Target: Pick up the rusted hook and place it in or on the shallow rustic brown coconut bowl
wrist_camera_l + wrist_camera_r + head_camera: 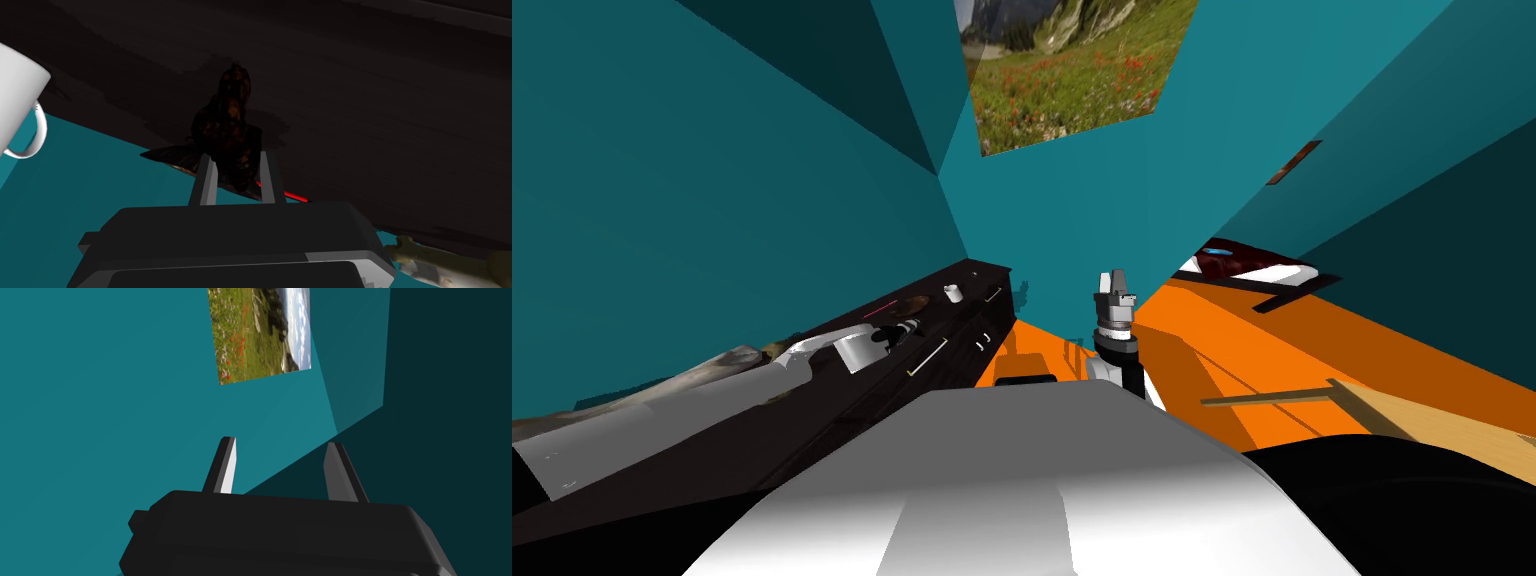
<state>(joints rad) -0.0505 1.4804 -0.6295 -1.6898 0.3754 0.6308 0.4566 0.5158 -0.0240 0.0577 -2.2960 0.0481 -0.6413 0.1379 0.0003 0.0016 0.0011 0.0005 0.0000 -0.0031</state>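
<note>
My left gripper [237, 170] is shut on the hook [230, 115], a dark, rusty brown lump that sticks out past the fingertips above the dark dresser top [380, 100]. Just beyond the fingers lies the shallow brown bowl [167, 155], seen edge-on near the teal wall; I cannot tell whether the hook touches it. In the head view the left gripper [895, 333] reaches over the dresser, close beside the bowl [912, 303]. My right gripper [1115, 282] is raised in front of my chest, open and empty [280, 441].
A white mug [20, 100] stands on the dresser past the bowl [953, 292]. A thin red stick [295, 196] and a bone-like object [425, 257] lie near the wall. Orange floor [1212, 340] spreads right of the dresser [812, 400].
</note>
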